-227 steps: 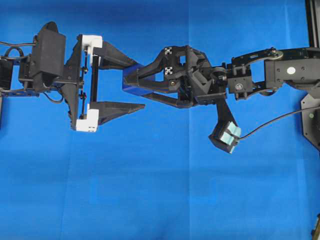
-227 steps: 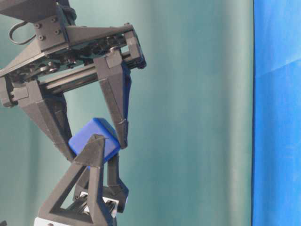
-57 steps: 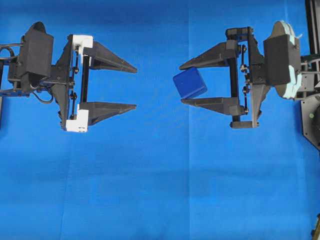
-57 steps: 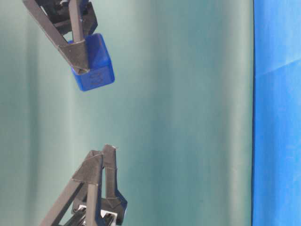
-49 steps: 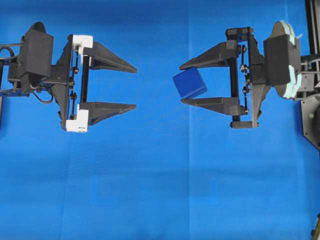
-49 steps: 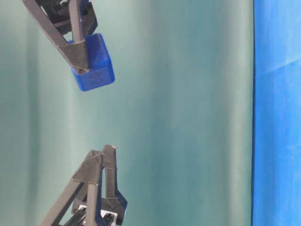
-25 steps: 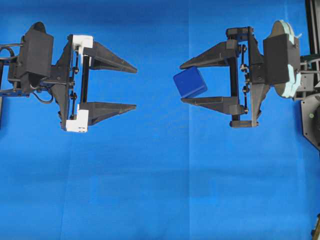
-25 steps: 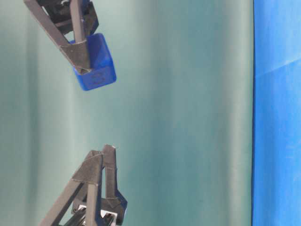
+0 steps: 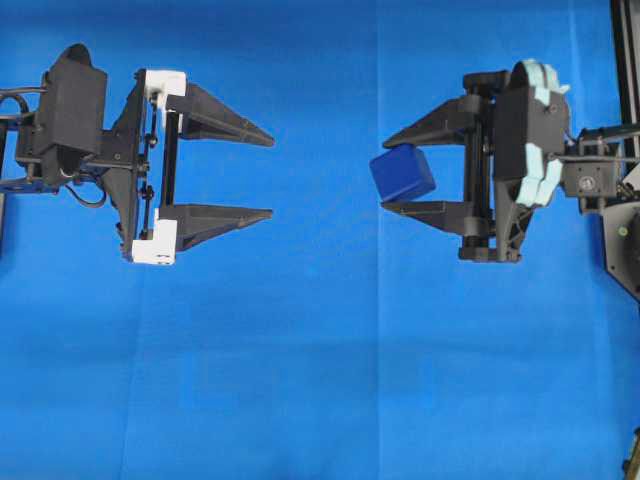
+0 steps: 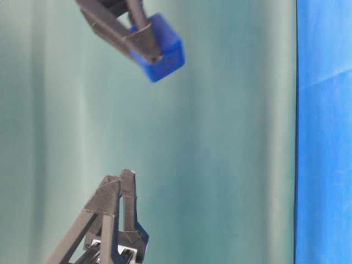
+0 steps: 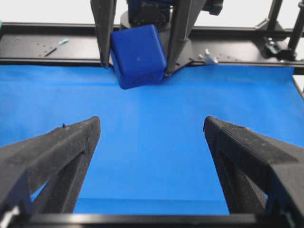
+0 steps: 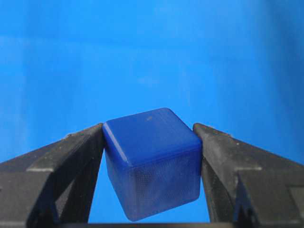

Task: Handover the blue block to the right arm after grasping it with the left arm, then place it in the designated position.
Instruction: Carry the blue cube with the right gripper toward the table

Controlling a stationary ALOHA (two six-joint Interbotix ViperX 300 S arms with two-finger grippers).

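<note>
The blue block (image 9: 402, 174) is a small dark-blue cube, pinched between the tips of my right gripper (image 9: 390, 170), which is shut on it at the right of the overhead view, above the cloth. The right wrist view shows the block (image 12: 152, 161) wedged between both black fingers (image 12: 71, 161). In the table-level view the block (image 10: 162, 52) hangs high at the top. My left gripper (image 9: 270, 175), with white brackets, stands open and empty at the left, well apart from the block. From the left wrist view the block (image 11: 137, 54) sits ahead, beyond the spread fingers (image 11: 61, 147).
A blue cloth (image 9: 320, 380) covers the table. A black frame rail (image 11: 47, 45) runs along the table's far edge in the left wrist view. Part of a black stand (image 9: 625, 230) shows at the right edge of the overhead view.
My right gripper has drawn back to the right with the blue block and tilted its wrist. In the table-level view the block has shifted up and rightward. The left gripper has stayed still.
</note>
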